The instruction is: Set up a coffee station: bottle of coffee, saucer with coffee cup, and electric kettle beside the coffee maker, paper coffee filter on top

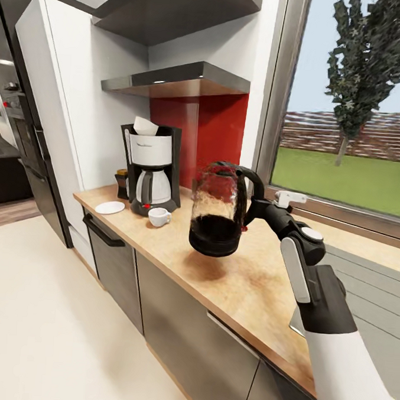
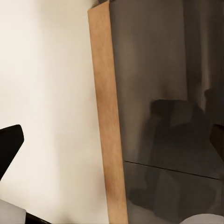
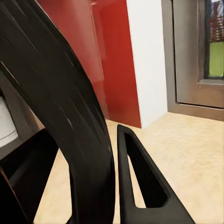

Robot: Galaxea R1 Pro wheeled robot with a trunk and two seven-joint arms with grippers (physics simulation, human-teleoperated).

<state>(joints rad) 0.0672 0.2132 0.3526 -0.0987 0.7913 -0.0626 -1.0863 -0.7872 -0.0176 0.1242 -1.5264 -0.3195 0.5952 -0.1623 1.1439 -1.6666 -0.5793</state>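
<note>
Clear textured glass forms the rounded body of the electric kettle [image 1: 218, 210], which is closed off by a black base, black lid and black loop handle. It is held in the air above the kitchen countertop [image 1: 248, 286], well apart from the coffee maker [image 1: 150, 167], with its shadow cast on the tan wood below. The right gripper [image 1: 256, 206] is clamped on the loop handle; in the right wrist view one finger [image 3: 144, 186] is pressed beside the black handle. Beside the coffee maker are seen the coffee cup [image 1: 159, 216] and the saucer [image 1: 110, 207], apart from each other. The paper coffee filter [image 1: 145, 125] is seated on top of the machine. Whether the left gripper is apart or together cannot be told.
</note>
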